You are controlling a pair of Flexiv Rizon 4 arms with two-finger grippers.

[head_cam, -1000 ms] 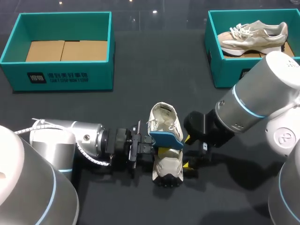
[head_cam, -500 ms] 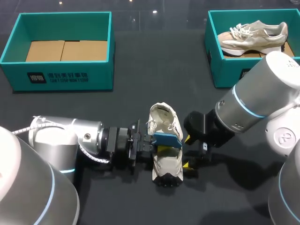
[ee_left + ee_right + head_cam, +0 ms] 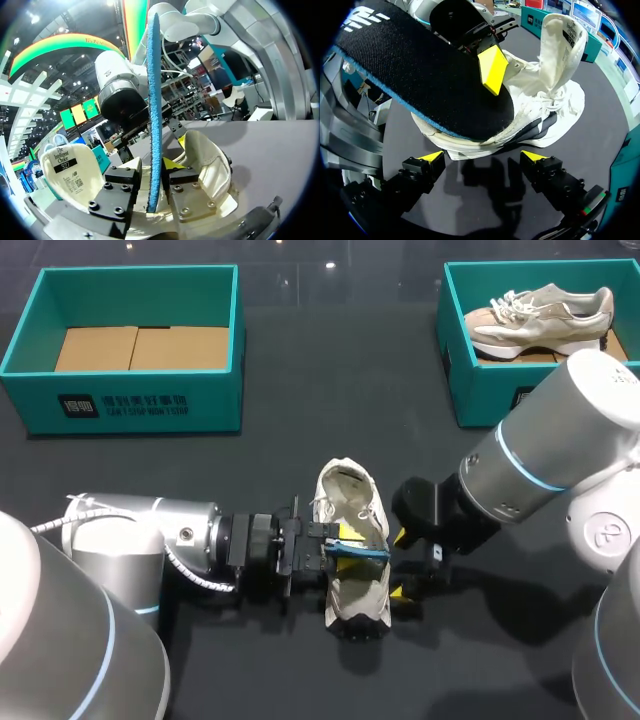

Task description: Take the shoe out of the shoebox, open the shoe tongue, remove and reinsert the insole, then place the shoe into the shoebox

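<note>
Since a second ago the insole point(image 3: 358, 551) has tipped edge-on, pinched in my left fingers point(image 3: 120, 190) over the shoe point(image 3: 358, 585) near the desk's point(image 3: 300, 455) front edge; my right fingers point(image 3: 432, 159) stand spread beside it.

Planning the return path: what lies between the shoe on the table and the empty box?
Bare table between shoe and empty box, per the head view.

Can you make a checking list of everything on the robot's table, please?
Surface: dark table.
Job's things: white shoe lying mid-table, tongue lifted; blue insole held over it; left shoebox and right shoebox, both teal.
Clutter: second shoe inside right shoebox.
Hands: left hand shut on blue insole; right hand open beside white shoe.
Cables: ribbed hose on left arm.
Surroundings: hall with screens, shelving and a chair.
</note>
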